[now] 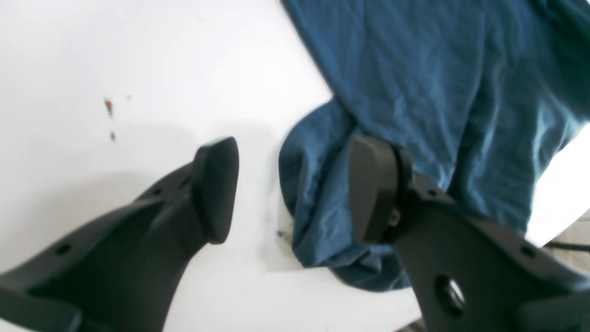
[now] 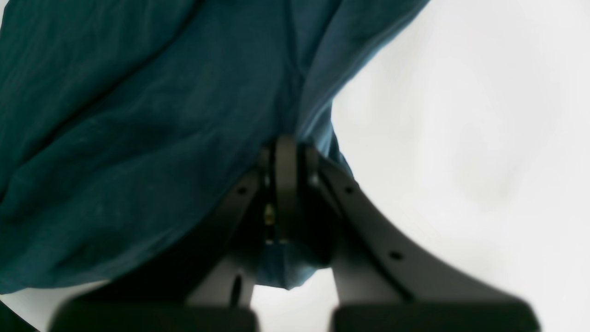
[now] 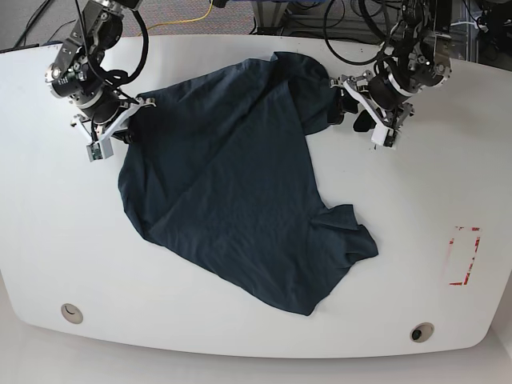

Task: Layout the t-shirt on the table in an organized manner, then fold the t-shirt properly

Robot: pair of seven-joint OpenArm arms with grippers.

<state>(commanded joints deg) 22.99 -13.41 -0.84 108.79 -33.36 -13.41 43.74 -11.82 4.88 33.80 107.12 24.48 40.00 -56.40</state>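
We count one t-shirt (image 3: 232,192), dark navy, spread wrinkled across the middle of the white tabletop (image 3: 48,240), w/ a sleeve bunched toward the near right side and the hem end reaching the far edge. Two arms, two grippers. The right gripper (image 2: 286,184), on the base view's left, is clenched on a fold of the t-shirt at its far-left corner; in the right wrist view its fingers (image 2: 286,157) are pressed together w/ blue fabric pinched btwn them. The left gripper (image 1: 295,184), on the base view's right, is released: its two pads (image 1: 216,189) stand well apart, one over bare tabletop, the other over the fabric edge, w/ a rolled bit of shirt lying btwn them; we can't tell if the pads touch the cloth. Surface: glossy white, curved edges, two round grommet holes (image 3: 72,313) near the front edge, one red tape rectangle (image 3: 462,256) at right, approx. level w/ the sleeve. A few small brownish specks (image 1: 109,108) show in the left wrist view. Behind the tabletop: black cables (image 3: 352,24) and one yellow cable (image 3: 192,18) on a grey floor.
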